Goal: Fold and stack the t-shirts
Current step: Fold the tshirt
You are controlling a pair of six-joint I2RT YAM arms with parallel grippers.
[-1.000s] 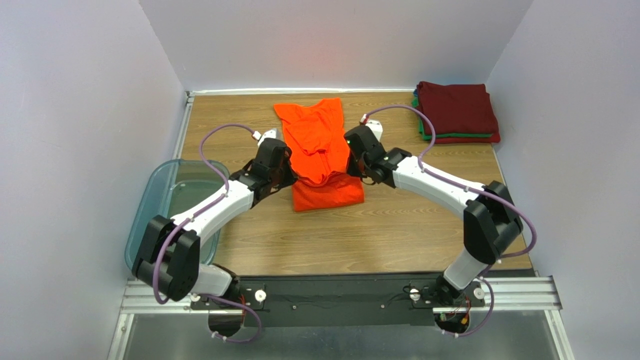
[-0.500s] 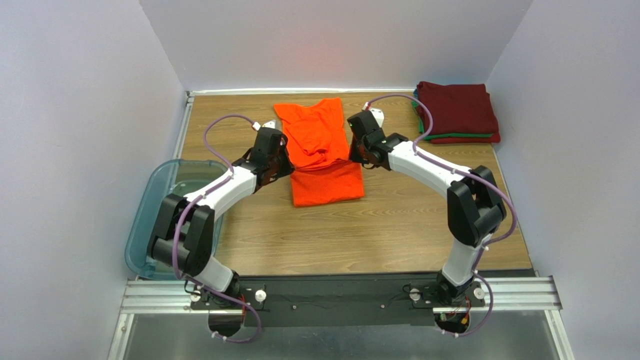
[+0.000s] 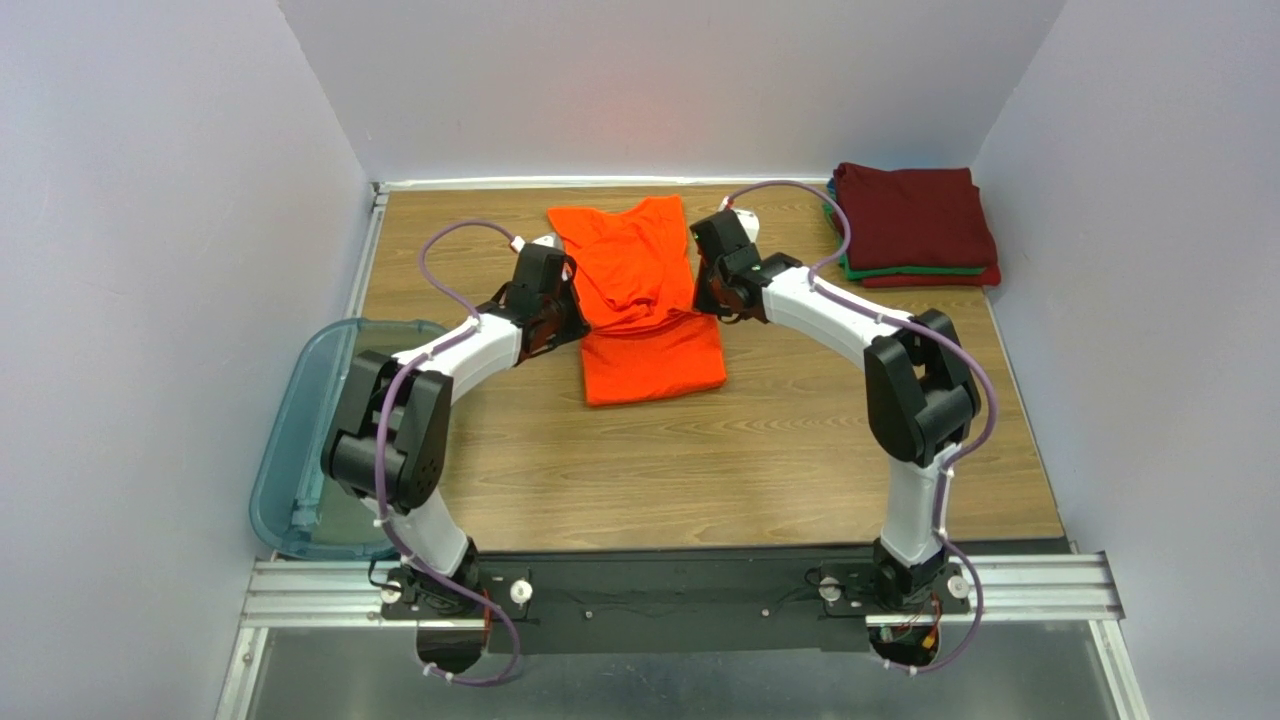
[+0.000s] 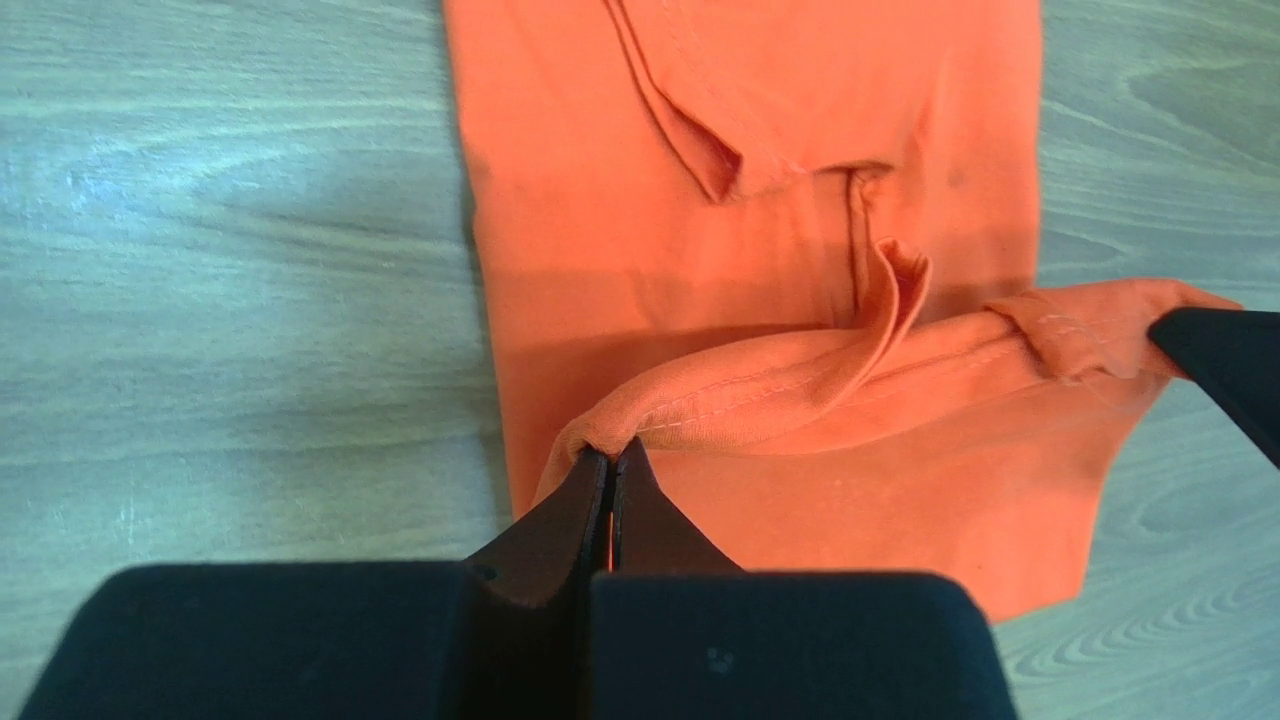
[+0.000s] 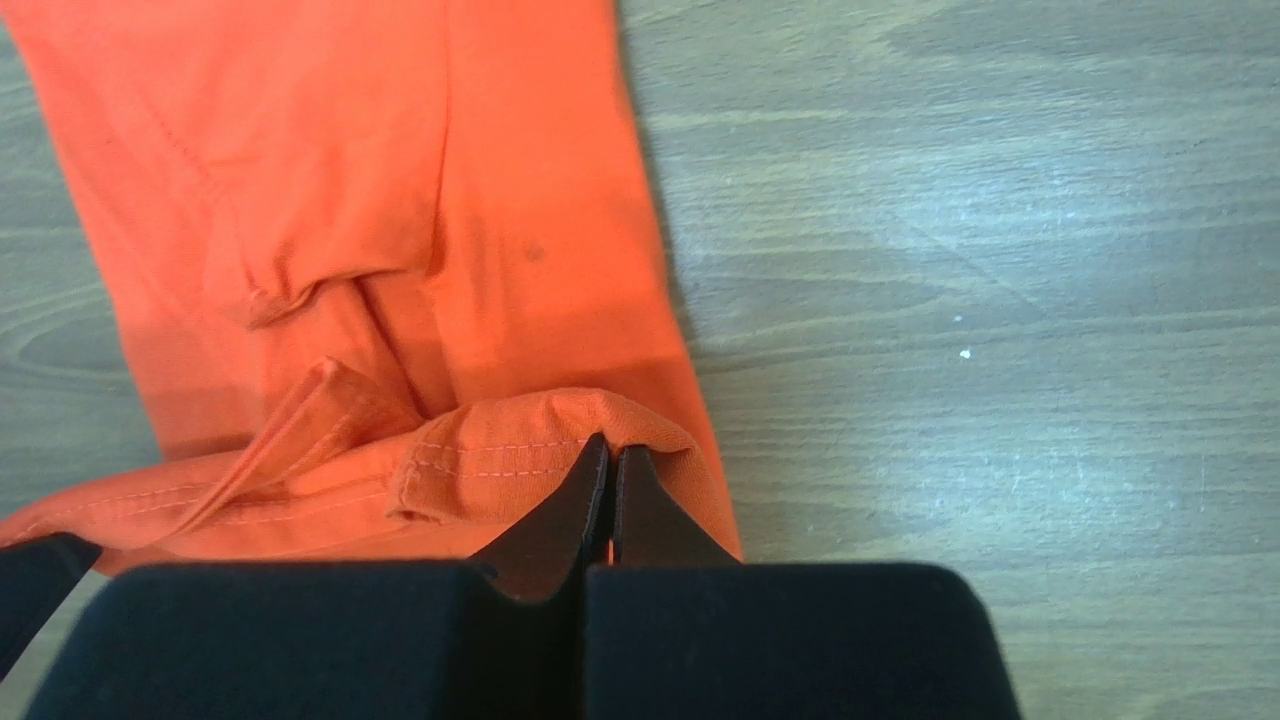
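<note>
Orange t-shirt (image 3: 639, 278) lies lengthwise toward the table's (image 3: 781, 450) far edge; your left end effector (image 4: 612, 453) and right end effector (image 5: 612, 447) pinch its sides.

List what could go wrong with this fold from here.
1. The left gripper and right gripper pinch the orange shirt by its edge only at their very tips, so the cloth may slip out of either one.
2. The hem sags and bunches between the grippers, so the fold could land wrinkled or crooked.
3. A loose flap stands up near the middle and may get trapped under the fold.
</note>
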